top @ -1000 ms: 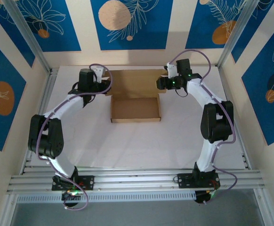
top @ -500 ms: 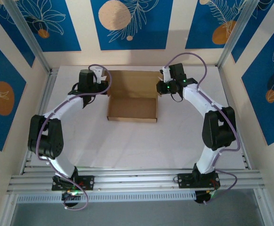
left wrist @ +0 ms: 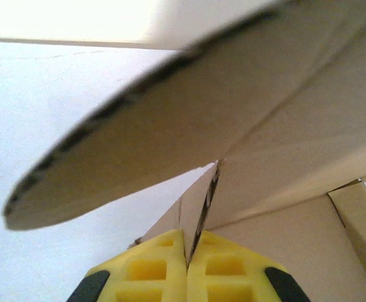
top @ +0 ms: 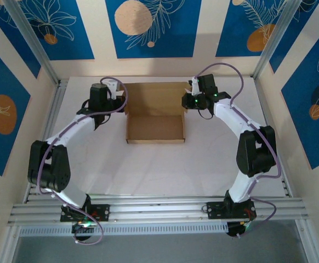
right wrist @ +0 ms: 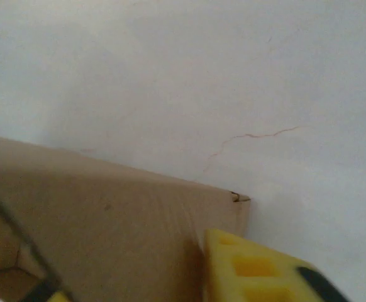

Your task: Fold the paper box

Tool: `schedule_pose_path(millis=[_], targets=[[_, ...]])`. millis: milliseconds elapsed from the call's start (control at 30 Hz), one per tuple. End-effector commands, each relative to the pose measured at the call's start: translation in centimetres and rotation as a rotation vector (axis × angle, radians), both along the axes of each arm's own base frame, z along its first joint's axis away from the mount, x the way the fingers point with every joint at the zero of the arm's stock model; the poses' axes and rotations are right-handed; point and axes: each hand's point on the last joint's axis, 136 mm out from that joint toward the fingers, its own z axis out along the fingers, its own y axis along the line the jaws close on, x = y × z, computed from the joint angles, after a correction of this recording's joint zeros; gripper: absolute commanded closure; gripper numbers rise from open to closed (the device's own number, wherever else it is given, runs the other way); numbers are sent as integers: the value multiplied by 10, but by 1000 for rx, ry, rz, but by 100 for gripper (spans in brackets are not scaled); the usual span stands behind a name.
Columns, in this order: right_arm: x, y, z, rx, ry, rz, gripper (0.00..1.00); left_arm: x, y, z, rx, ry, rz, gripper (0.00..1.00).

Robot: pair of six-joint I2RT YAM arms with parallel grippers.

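Note:
The paper box (top: 154,129) lies at the back middle of the white table as a shallow brown tray, with its lid panel (top: 154,97) raised behind it. My left gripper (top: 122,102) is at the lid's left edge. In the left wrist view its yellow fingers (left wrist: 151,270) are shut on a thin cardboard flap edge (left wrist: 203,201), and a rounded flap (left wrist: 170,119) arches above. My right gripper (top: 186,102) is at the lid's right edge. Its yellow finger (right wrist: 252,270) stands apart from the other, with a brown cardboard panel (right wrist: 120,220) between them, so the gripper (right wrist: 139,283) is open.
An aluminium frame rail (top: 159,208) crosses the near edge by the arm bases. Blue and cream patterned walls (top: 148,27) close in the back and sides. White table surface (top: 154,170) stretches in front of the box.
The left gripper has shut on the box's left flap. The right gripper moved a little with the box's right flap, and the box slid slightly left.

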Motion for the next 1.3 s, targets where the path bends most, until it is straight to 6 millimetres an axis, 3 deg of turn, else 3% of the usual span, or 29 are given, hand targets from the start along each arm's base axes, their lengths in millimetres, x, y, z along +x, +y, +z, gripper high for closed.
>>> schedule_pose_path(millis=[0,200,500,600,700,967,1267], targets=[[-2,19,29,229,-10,-66,63,-4,-6,18,-95,-21,4,97],[1,43,44,444,-34,-79,61,-8,-16,21,-137,-19,-20,97],[1,69,24,547,70,-11,55,-14,-26,23,-145,-22,-55,97],[3,63,18,547,85,-27,55,-14,-24,22,-131,-22,-54,97],[2,43,25,513,48,-48,51,-16,-21,23,-77,-31,-61,96],[-6,6,40,228,-35,9,39,-22,-6,19,66,-41,-53,96],[-3,10,41,108,-27,130,43,-20,-9,23,65,-47,-76,96]])
